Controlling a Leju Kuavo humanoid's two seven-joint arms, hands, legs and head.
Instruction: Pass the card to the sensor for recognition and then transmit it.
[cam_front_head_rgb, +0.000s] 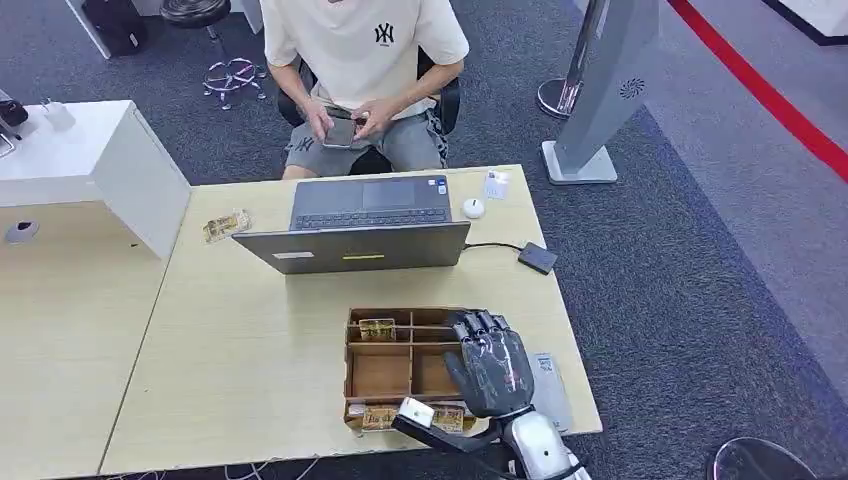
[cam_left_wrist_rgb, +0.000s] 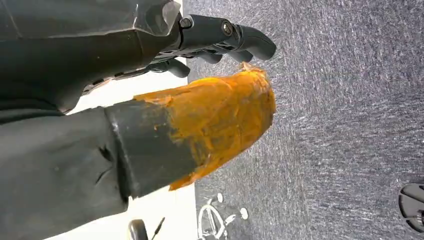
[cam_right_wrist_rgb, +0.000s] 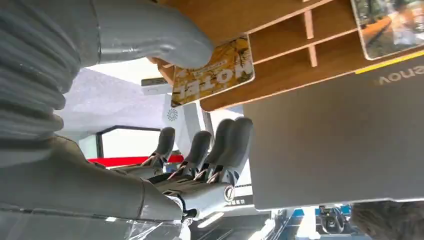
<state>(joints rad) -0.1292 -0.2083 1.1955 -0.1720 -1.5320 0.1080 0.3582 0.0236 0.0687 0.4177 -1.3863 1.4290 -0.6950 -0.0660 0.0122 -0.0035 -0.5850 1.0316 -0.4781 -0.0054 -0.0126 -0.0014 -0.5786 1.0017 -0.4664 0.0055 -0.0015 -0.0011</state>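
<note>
Dark, many-fingered right hand (cam_front_head_rgb: 490, 365) poised palm-down over the right half of a shallow brown wooden tray with compartments (cam_front_head_rgb: 380, 372), on a pale wood counter (cam_front_head_rgb: 250, 340). Fingers partly bent and a little apart, reaching toward the tray's far rim; nothing in its grasp.

From the right wrist camera, a yellow printed rectangular card (cam_right_wrist_rgb: 212, 70) standing propped up in a tray compartment, directly beneath the grey thumb. Thumb tip seemingly touching the card's near edge, though the angle is too poor to be sure of contact. Fingers well clear of the card, held out beyond it. Long axis of the card apparently running along the tray's long side, so crosswise to the fingers.

Further yellow cards in the tray: one in the far left compartment (cam_front_head_rgb: 377, 328), two along the near rim (cam_front_head_rgb: 378, 416).

Beyond the tray's far right corner, a small black square box on a cable (cam_front_head_rgb: 537, 257), likely the sensor. Just beyond the tray's far rim, an open grey laptop (cam_front_head_rgb: 355, 245), with a seated person in a cream T-shirt (cam_front_head_rgb: 365, 45) behind it.

Left hand (cam_left_wrist_rgb: 190, 115), its thumb wrapped in orange, hanging well away from the tray beside the counter's edge, over grey carpet (cam_left_wrist_rgb: 350, 100); fingers loosely apart, holding nothing.

Right hand therefore by far the nearer. Next move, by this reading: close thumb and fingers across the card's short width, lift, then carry it away from the tray toward the black box.
</note>
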